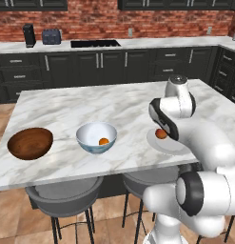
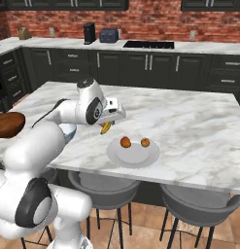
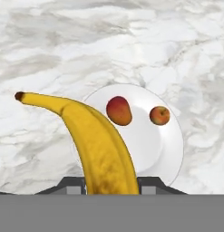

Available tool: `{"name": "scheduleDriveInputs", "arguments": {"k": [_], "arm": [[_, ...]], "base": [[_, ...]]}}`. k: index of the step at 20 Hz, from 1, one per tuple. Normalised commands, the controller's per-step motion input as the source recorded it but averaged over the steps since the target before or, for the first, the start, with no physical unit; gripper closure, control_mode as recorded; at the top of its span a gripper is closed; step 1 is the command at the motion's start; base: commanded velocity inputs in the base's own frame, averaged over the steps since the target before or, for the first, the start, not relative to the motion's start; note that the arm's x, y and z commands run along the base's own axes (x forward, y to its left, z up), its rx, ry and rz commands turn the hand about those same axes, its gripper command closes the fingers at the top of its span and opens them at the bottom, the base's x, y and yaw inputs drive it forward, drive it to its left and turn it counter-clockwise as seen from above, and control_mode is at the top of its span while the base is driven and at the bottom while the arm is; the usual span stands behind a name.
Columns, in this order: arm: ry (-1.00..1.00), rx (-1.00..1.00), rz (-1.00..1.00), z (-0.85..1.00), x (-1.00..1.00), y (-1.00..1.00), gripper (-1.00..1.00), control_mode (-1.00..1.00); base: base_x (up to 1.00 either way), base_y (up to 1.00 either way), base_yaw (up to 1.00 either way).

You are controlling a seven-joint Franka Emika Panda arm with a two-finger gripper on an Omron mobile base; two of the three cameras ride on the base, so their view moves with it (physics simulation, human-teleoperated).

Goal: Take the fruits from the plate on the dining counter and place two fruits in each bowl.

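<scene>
My gripper (image 2: pixel 108 124) is shut on a yellow banana (image 3: pixel 100 145), held a little above the dining counter (image 1: pixel 114 107), just left of the plate (image 2: pixel 133 156). Two fruits lie on the plate (image 3: pixel 152 145): a red-orange oval one (image 3: pixel 119 110) and a smaller round one (image 3: pixel 159 115). The white-blue bowl (image 1: pixel 96 131) stands left of the plate with one orange fruit (image 1: pixel 103 141) inside. Farther left sits the dark wooden bowl (image 1: pixel 30 143), whose inside looks bare. My arm hides part of the plate in the left base view.
Grey stools (image 1: pixel 62 195) stand under the counter's near edge. A dark toaster (image 1: pixel 51 36) and a coffee machine (image 1: pixel 29 35) sit on the far counter by the brick wall. Bare marble stretches beyond the bowls and to the right of the plate.
</scene>
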Motion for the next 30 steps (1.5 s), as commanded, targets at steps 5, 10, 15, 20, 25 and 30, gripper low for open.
{"name": "scheduleDriveInputs", "arguments": {"k": [5,10,15,20,25,30], "arm": [[0.0,0.06,-0.09,0.69,-0.06,0.94,1.0,-1.0],[0.0,0.03,-0.02,0.08,0.01,0.88,1.0,-1.0],[0.01,0.22,0.0,-0.24,0.07,0.63,1.0,-1.0],[0.09,0.2,0.01,-0.46,0.01,0.68,1.0,-1.0],[0.11,-0.03,0.02,-0.23,0.09,0.89,1.0,-1.0],[0.03,-0.05,0.03,-0.31,0.28,0.56,1.0,-1.0]], "base": [[0.0,0.0,0.0],[0.0,0.0,0.0],[0.0,0.0,0.0],[0.0,0.0,0.0],[0.0,0.0,0.0],[0.0,0.0,0.0]]}}
